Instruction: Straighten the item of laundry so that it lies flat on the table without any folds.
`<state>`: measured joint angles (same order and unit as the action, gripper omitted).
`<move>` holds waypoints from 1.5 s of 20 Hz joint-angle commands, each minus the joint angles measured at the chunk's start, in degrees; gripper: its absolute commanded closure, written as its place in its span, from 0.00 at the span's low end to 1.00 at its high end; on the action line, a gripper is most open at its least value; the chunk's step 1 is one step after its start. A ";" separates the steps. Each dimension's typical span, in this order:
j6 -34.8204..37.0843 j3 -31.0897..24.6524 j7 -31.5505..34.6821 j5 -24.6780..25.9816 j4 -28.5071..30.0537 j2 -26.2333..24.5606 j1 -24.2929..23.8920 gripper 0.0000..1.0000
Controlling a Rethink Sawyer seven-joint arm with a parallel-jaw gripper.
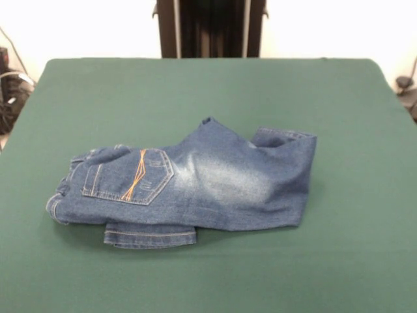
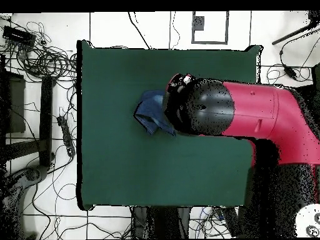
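Note:
The item of laundry point(image 1: 195, 182), small blue denim jeans with faded whitish patches, lies folded near the middle of the table point(image 1: 208, 85). Its gathered waistband is at the left. A back pocket point(image 1: 133, 175) with orange stitching faces up. One leg hem point(image 1: 150, 235) sticks out from under the front edge, and another cuff point(image 1: 283, 137) is turned over at the back right. In the overhead view the red and black arm point(image 2: 250, 112) covers most of the jeans point(image 2: 149, 112), leaving only their left part showing. The gripper itself is out of the front view.
The green table point(image 2: 125, 162) reaches well beyond the jeans on every side. Tangled cables point(image 2: 37, 56) and dark gear lie on the floor off the table's left side in the overhead view. Dark equipment point(image 1: 10, 91) stands past the left edge in the front view.

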<state>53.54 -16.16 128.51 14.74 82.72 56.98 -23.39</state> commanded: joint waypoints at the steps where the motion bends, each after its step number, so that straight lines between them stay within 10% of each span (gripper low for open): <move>1: 17.03 -3.90 -11.77 -1.54 -1.22 -1.47 -1.90 0.00; 30: 2.29 -7.29 -12.84 2.25 7.64 -10.76 -3.12 0.00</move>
<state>58.41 -17.67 128.51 14.45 82.06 51.24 -27.49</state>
